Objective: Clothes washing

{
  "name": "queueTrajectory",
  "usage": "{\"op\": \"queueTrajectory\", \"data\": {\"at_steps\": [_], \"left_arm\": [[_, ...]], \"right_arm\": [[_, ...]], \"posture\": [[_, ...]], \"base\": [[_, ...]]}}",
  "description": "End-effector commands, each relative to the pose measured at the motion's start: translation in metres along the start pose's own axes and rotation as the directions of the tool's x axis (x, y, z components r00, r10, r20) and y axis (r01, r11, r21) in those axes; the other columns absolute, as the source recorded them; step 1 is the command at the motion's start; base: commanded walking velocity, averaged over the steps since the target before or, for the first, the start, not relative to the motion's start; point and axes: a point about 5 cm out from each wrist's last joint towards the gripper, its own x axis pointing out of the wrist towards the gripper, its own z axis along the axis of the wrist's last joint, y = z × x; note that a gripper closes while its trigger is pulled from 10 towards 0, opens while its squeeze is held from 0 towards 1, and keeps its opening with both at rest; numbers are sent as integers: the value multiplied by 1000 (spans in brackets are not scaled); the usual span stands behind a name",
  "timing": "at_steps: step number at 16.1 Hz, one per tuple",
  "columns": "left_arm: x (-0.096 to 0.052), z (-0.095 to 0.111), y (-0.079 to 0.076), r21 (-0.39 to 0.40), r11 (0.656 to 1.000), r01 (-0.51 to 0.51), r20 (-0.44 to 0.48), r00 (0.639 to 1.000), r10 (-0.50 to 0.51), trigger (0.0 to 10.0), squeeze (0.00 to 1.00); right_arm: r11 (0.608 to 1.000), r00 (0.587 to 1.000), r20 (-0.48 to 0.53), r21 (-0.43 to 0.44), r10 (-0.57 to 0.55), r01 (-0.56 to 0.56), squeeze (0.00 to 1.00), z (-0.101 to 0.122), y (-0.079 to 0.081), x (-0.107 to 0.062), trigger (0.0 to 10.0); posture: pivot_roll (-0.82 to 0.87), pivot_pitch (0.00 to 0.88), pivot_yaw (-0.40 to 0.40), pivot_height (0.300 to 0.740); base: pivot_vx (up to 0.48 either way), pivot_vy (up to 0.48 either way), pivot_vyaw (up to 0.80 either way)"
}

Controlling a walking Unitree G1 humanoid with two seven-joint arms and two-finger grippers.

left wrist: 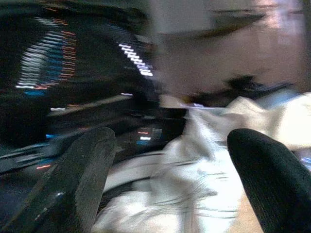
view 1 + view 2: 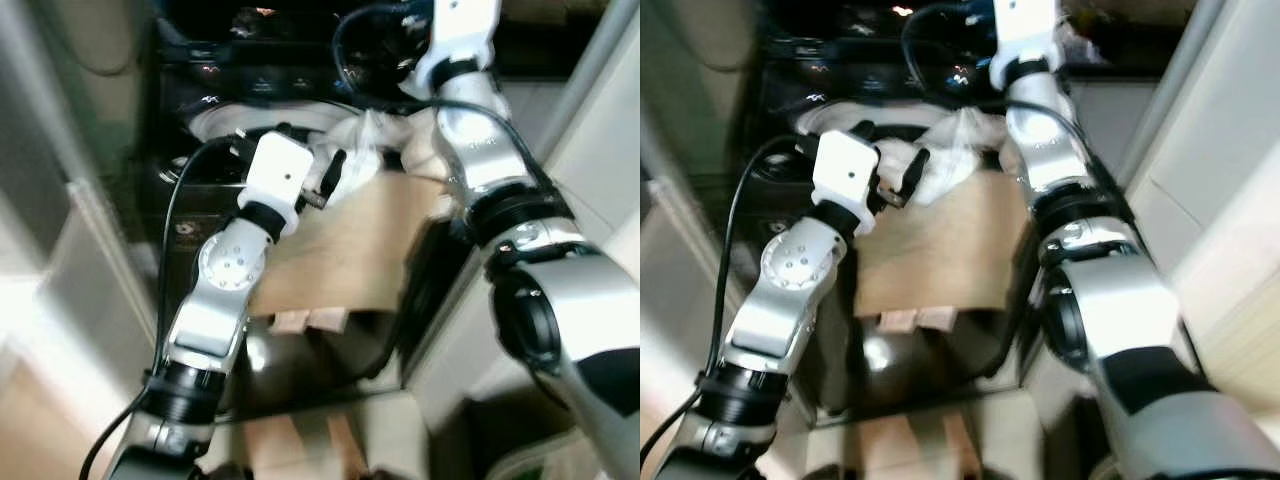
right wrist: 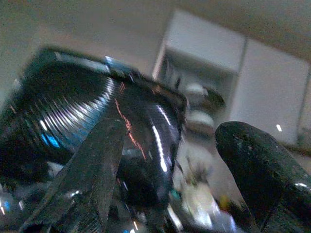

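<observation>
Left gripper (image 1: 165, 179) spread over white laundry (image 1: 204, 174), right gripper (image 3: 165, 184) spread too: blurry approach, risks snagging cloth on washer (image 2: 250, 85) rim.

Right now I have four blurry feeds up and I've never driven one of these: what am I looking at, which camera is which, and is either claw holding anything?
This is a humanoid robot with two silver arms, each ending in a gripper of two long black fingers. The two wide pictures come from a stereo camera on its head, looking down at a dark top-loading washing machine with its round drum opening. White clothes bunch at that opening, and a brown cardboard sheet lies in front, under the arms.

The left gripper reaches toward the white clothes; its wrist camera looks along its own fingers, which are spread apart with the cloth ahead of them, not clamped. The right arm stretches up past the machine's top; its wrist camera shows its fingers open before the dark, glossy machine. Neither gripper holds anything.
</observation>
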Motion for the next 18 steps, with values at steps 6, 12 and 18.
{"op": "queueTrajectory", "data": {"at_steps": [6,12,18], "left_arm": [[-4,-4,-2,-5,1000,-8,-28,1000,8,10000,0],[0,-3,-12,-4,998,57,-11,998,-57,10000,0],[-2,0,-2,-53,999,-7,-4,1000,7,10000,0]], "right_arm": [[998,997,-63,40,-52,54,0,-53,3,-57,10000],[985,964,-203,-43,-174,169,0,-83,-22,-80,10000],[988,923,-357,-4,-146,154,0,-95,-20,-75,10000]], "posture": [[1,0,-62,740],[-21,0,-39,740],[13,0,-61,740]], "base": [[0,0,0],[0,0,0],[319,-172,0]]}}
